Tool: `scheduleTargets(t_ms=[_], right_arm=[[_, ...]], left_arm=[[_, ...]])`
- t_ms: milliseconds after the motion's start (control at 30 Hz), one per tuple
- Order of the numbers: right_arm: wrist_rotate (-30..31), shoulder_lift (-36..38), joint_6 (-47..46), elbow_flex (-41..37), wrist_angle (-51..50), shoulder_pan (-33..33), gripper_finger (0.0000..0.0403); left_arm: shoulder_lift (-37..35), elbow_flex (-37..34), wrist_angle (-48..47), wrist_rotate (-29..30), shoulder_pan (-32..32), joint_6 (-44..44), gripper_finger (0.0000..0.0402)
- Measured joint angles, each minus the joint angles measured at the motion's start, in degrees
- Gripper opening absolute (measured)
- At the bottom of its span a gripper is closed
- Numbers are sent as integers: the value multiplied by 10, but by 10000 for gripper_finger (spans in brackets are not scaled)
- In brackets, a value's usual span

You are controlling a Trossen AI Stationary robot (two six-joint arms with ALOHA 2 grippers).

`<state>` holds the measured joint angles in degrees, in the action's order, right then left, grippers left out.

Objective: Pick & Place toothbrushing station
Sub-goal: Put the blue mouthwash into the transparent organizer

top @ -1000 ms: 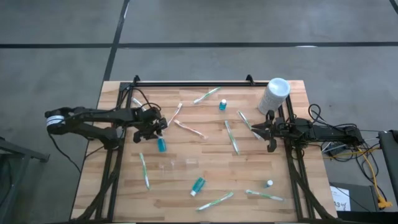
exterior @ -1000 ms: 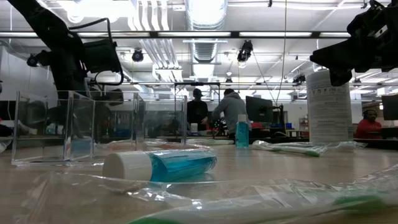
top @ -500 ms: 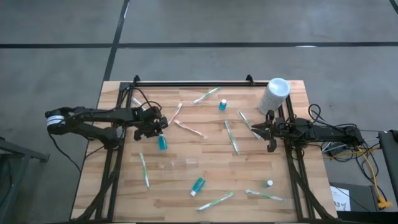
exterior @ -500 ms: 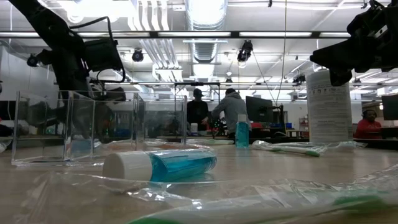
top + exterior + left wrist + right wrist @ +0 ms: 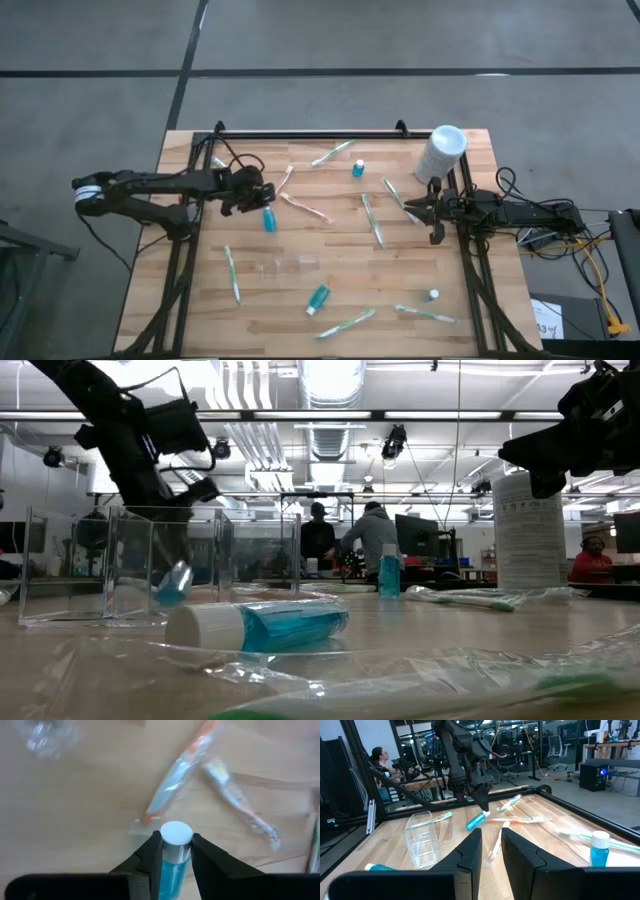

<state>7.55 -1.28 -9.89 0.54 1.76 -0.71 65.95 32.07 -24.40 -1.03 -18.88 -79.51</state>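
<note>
The left arm reaches in from the left edge of the counter (image 5: 330,255), stretched almost straight across toward the middle. Its wrist is raised off the surface, and the left claw (image 5: 262,200) (image 5: 174,851) has its two dark fingers (image 5: 151,856) pressed against the sides of a small blue bottle (image 5: 267,219) (image 5: 172,857), holding it in the air, tilted, with the white cap pointing toward the wrist.

The right arm reaches in over the right edge of the counter, high and level. The right claw (image 5: 414,208) (image 5: 490,847) points toward the middle, its fingers (image 5: 470,851) standing a narrow gap apart with nothing between them.
</note>
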Motion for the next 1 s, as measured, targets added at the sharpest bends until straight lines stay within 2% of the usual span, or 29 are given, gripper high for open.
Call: scheduleTargets(t_ms=[133, 367, 633, 867, 1000], right_arm=[[0, 0, 0, 0, 0, 0, 68], [0, 0, 0, 0, 0, 0, 68], [0, 0, 0, 0, 0, 0, 68], [0, 0, 0, 0, 0, 0, 68], [0, 0, 0, 0, 0, 0, 68]], left_arm=[[-5, 19, -13, 32, 13, 14, 92], [-5, 24, -48, 32, 14, 4, 88], [-4, 13, -67, 11, 14, -20, 88], [-4, -17, -63, -29, 14, -48, 85], [-4, -24, -56, -30, 14, -52, 85]])
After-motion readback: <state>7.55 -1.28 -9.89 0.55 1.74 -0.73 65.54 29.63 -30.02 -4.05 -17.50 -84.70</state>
